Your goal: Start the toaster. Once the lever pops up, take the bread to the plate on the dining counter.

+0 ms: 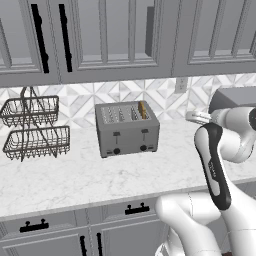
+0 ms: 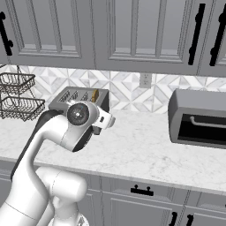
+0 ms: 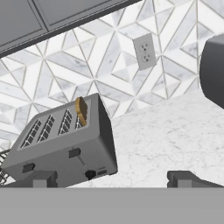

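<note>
You see a white marble desk (image 1: 60, 180) backed by a wall of grey-white geometric tile (image 1: 80, 100) with an outlet (image 2: 145, 80). Grey cabinets (image 1: 115, 35) with black handles hang above, drawers (image 2: 141, 194) below. A two-tier wire basket (image 1: 32, 127) stands left, a dark-grey oven (image 2: 198, 117) right.

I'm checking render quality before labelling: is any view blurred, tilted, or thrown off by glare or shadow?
Left base view: sharp, evenly lit, a soft shadow beneath the toaster, no glare. Right base view: equally crisp, the oven cavity reads dark, and the arm blocks much of the toaster. Hand view: rolled, so the toaster and the wall outlet lean; the bread stays in focus.
</note>
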Tool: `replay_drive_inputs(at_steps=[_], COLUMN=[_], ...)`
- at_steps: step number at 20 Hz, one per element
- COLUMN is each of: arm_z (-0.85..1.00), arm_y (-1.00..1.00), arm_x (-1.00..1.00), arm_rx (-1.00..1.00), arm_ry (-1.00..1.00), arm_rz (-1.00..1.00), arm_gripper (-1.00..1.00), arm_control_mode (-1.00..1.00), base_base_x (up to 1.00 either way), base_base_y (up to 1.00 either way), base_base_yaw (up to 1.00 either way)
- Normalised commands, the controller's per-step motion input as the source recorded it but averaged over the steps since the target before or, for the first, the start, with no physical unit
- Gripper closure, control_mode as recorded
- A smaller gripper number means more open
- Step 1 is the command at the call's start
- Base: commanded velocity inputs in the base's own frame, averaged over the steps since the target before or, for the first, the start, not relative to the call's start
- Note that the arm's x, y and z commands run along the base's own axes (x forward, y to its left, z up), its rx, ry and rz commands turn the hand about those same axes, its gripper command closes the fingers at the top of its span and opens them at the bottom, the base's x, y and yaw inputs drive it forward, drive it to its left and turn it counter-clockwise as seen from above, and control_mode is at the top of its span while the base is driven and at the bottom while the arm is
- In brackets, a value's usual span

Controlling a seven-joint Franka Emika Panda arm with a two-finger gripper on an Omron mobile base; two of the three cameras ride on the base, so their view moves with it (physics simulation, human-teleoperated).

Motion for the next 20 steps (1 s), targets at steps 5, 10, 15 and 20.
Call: replay_drive_inputs(at_steps=[5, 10, 15, 20], arm_z=[0.0, 0.0, 0.0, 0.0], arm_y=[0.0, 0.0, 0.0, 0.16], arm_x=[0.0, 0.0, 0.0, 0.0], arm_rx=[0.0, 0.0, 0.0, 0.0], arm_ry=[0.0, 0.0, 0.0, 0.0], arm_rz=[0.0, 0.0, 0.0, 0.0], arm_gripper=[-1.0, -1.0, -1.0, -1.0], arm_control_mode=[-1.0, -1.0, -1.0, -1.0], base_base_x=[0.0, 0.0, 0.0, 0.0], base_base_y=[0.0, 0.0, 0.0, 0.0], base_base_yaw=[0.0, 0.0, 0.0, 0.0])
